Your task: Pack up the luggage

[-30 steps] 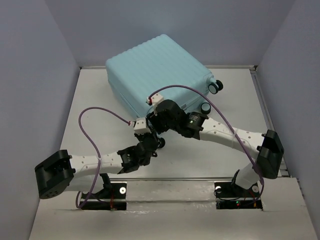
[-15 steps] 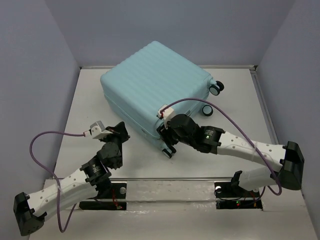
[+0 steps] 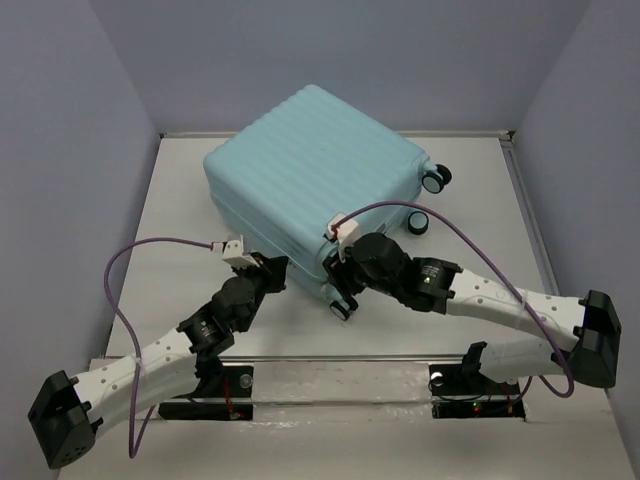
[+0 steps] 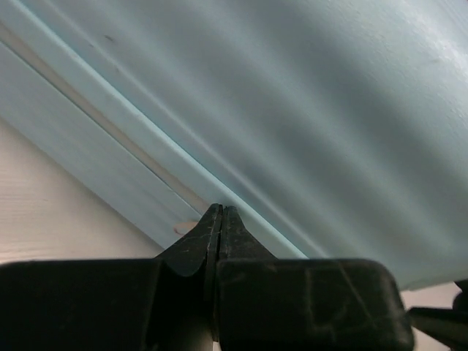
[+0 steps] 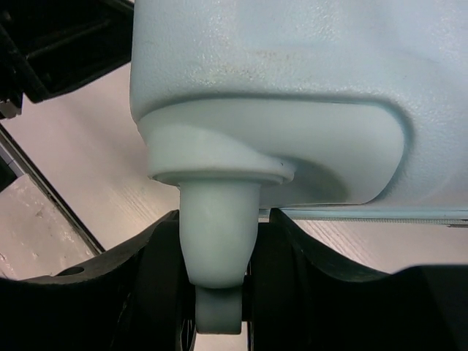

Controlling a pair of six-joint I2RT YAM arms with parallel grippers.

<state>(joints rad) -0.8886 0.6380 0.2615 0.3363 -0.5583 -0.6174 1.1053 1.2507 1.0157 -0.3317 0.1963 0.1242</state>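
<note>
The luggage [image 3: 310, 160], a pale aqua ribbed hard-shell suitcase, lies closed and flat on the table, turned at an angle. My right gripper [image 3: 340, 292] is at its near corner, shut around the pale stem of a caster wheel [image 5: 219, 234]; a black finger shows on each side of it. My left gripper [image 3: 277, 272] is shut with nothing in it. Its tips [image 4: 219, 213] rest against the seam line on the luggage's near-left side [image 4: 292, 110]. Two more caster wheels [image 3: 435, 178] stick out on the right side.
The white table [image 3: 180, 200] is enclosed by grey-blue walls at the left, back and right. A metal rail [image 3: 340, 360] runs along the near edge by the arm bases. Purple cables loop above both arms.
The luggage has turned and its near corner has come toward me with the right gripper on the wheel. The left arm swung out to the left, then came back against the luggage's side.
</note>
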